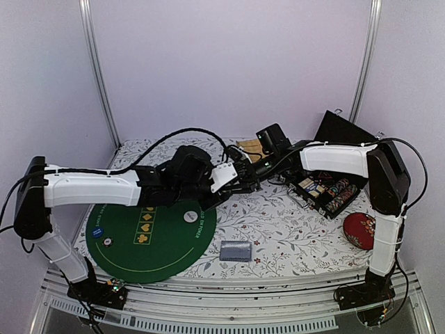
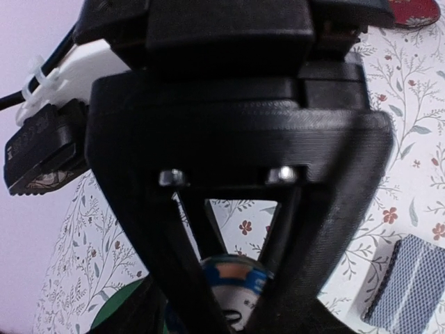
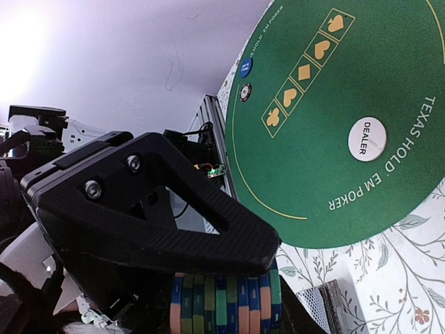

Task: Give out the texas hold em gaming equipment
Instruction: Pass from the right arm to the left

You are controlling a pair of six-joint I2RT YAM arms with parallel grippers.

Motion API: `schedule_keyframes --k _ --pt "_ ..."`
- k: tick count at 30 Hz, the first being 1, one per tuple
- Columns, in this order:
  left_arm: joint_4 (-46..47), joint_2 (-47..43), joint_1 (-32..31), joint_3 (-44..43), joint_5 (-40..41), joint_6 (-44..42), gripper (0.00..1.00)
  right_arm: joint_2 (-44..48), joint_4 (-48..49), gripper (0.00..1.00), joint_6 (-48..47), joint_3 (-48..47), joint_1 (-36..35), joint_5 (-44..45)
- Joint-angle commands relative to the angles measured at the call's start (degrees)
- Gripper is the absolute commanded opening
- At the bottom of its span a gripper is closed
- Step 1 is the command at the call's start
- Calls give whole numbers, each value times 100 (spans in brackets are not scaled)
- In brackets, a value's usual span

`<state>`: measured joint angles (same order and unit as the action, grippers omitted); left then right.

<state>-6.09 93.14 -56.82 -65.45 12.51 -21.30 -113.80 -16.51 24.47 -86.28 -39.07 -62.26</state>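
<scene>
My two grippers meet above the tablecloth at mid-table: the left gripper [image 1: 233, 179] and the right gripper [image 1: 247, 174]. In the right wrist view, my right gripper [image 3: 229, 289] is shut on a row of several blue, orange and teal chips [image 3: 226, 306], seen edge-on. In the left wrist view, my left gripper [image 2: 236, 282] is closing around a blue, orange and white chip [image 2: 240, 289], seen face-on. A grey-blue deck of cards [image 1: 235, 250] lies near the front. A white dealer button [image 1: 191, 216], a blue chip [image 1: 97, 232] and a small chip [image 1: 108, 243] lie on the green mat [image 1: 149, 247].
A black case [image 1: 327, 191] with rows of chips stands open at the right. A round red cushion [image 1: 360, 229] lies in front of it. A tan tray [image 1: 250, 147] sits behind the grippers. The floral cloth [image 1: 292, 229] covers the table.
</scene>
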Motion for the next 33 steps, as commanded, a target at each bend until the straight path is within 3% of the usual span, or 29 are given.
schedule_keyframes --k 1,4,7,9,11,14,16,21,24,33 --pt "-165 167 101 -249 88 72 58 -70 78 2 -99 -99 -39 -166" --pt "-169 216 113 -292 12 98 56 -82 41 2 -116 -108 -54 -175" --pt "-119 215 142 -293 -53 135 42 -72 34 2 -143 -111 -48 -187" --pt "-124 213 161 -288 -135 153 26 -72 22 2 -151 -116 -50 -199" --pt "-116 188 175 -272 -151 198 0 -72 -28 2 -190 -132 -55 -184" --pt "-114 108 196 -215 -225 265 0 -72 -36 2 -227 -139 -48 -167" --pt "-175 46 225 -188 -232 389 0 -81 -64 14 -245 -152 -36 -104" --pt "-611 -55 332 -124 -324 758 0 -47 -108 71 -291 -181 21 106" --pt "-766 -138 374 66 -410 963 0 -37 -173 99 -354 -241 67 167" --pt "-1853 -629 895 724 -401 2851 0 62 -529 99 -621 -285 384 643"
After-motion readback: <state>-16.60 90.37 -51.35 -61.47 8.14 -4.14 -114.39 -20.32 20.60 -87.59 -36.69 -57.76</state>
